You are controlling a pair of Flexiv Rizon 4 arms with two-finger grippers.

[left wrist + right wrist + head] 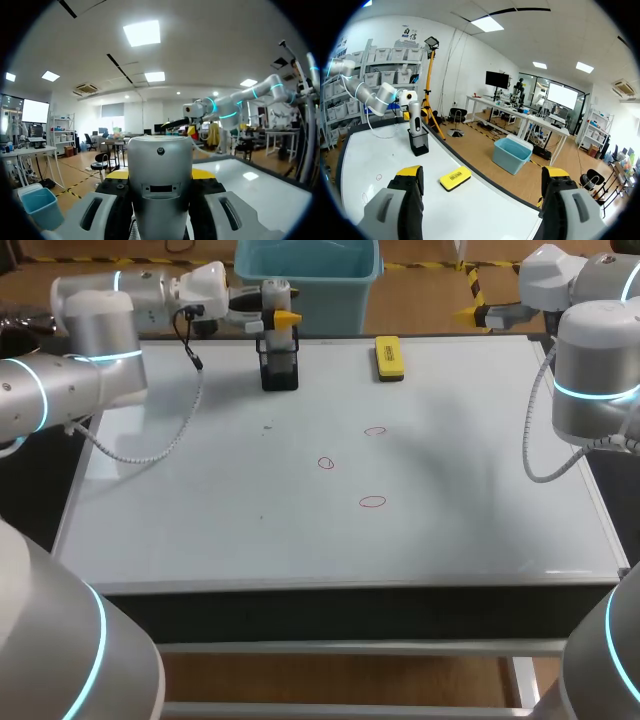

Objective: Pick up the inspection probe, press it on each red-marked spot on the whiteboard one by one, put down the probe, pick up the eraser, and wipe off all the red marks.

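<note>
The inspection probe (276, 292), a silver-grey cylinder, stands upright in a black holder (279, 365) at the back of the whiteboard (200, 530). My left gripper (282, 316) comes in level from the left and is shut on the probe's upper part. In the left wrist view the probe (160, 170) fills the gap between the yellow-tipped fingers (202, 173). Three red rings (375, 431), (326, 463), (372, 502) are drawn mid-board. The yellow eraser (389, 357) lies flat at the back, right of the holder. My right gripper (482, 175) is open and empty, above the board's right side.
A grey cable (150, 445) hangs from my left arm over the board's left part. My right arm (590, 370) stands beside the board's right edge. In the right wrist view the eraser (455, 178) lies near the board's far edge, with the holder (419, 142) beyond it.
</note>
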